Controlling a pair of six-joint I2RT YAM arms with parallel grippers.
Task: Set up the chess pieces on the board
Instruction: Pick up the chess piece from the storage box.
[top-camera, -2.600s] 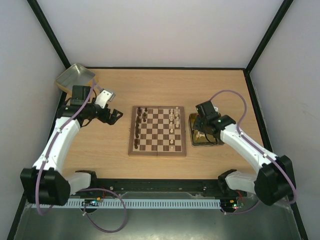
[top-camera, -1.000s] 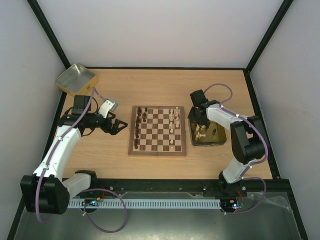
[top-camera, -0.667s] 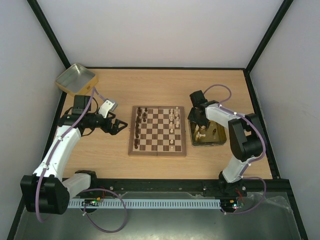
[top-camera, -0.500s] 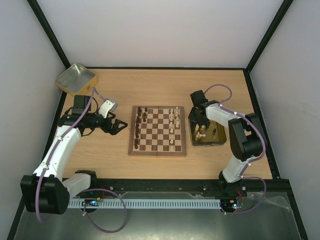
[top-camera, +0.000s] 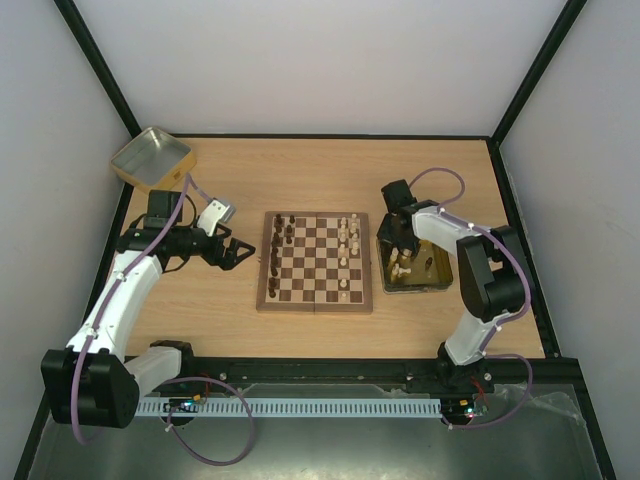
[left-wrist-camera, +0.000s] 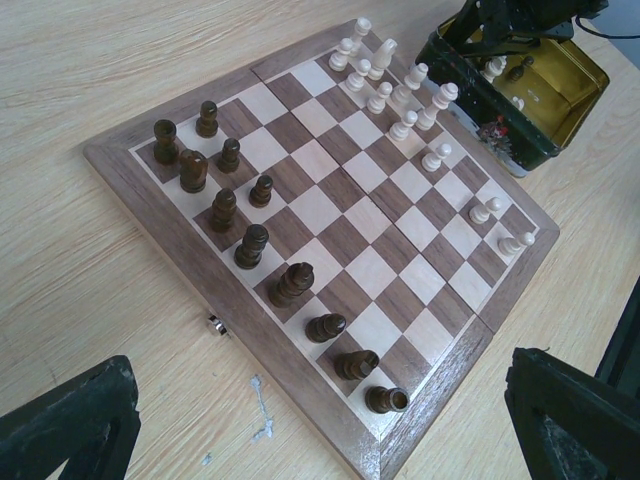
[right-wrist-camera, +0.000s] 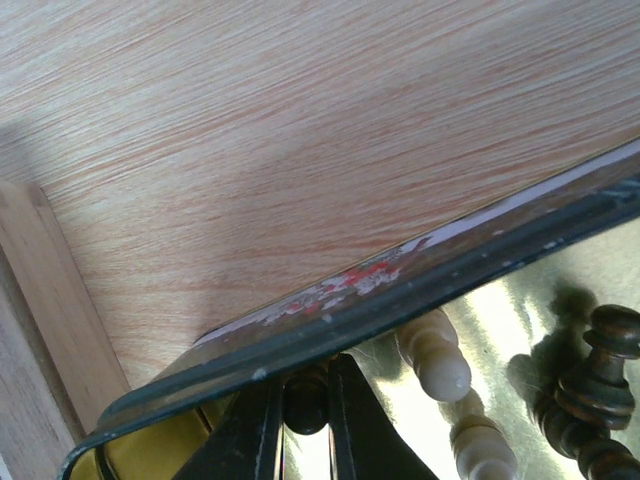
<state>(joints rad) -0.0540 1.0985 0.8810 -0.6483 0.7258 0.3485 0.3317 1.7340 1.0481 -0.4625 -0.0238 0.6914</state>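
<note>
1. Left end effector (top-camera: 238, 252): fingers wide apart, holding nothing, over the tabletop (top-camera: 220, 300). The board (top-camera: 315, 262) lies just ahead of it.
2. Board: dark pieces (left-wrist-camera: 250, 245) along the side nearest that end effector, pale pieces (left-wrist-camera: 400, 100) along the far side.
3. Right end effector (right-wrist-camera: 305, 425): down inside the gold tray (right-wrist-camera: 400, 290), fingers closing on the round head of a dark piece (right-wrist-camera: 305, 400).
4. Just beside it in the tray: a loose pale piece (right-wrist-camera: 435, 355) and a loose dark piece (right-wrist-camera: 600, 370).

The tray rim (right-wrist-camera: 420, 270) hides most of a dark piece (right-wrist-camera: 305, 405), perhaps pinched by the right fingers (right-wrist-camera: 250, 430).
</note>
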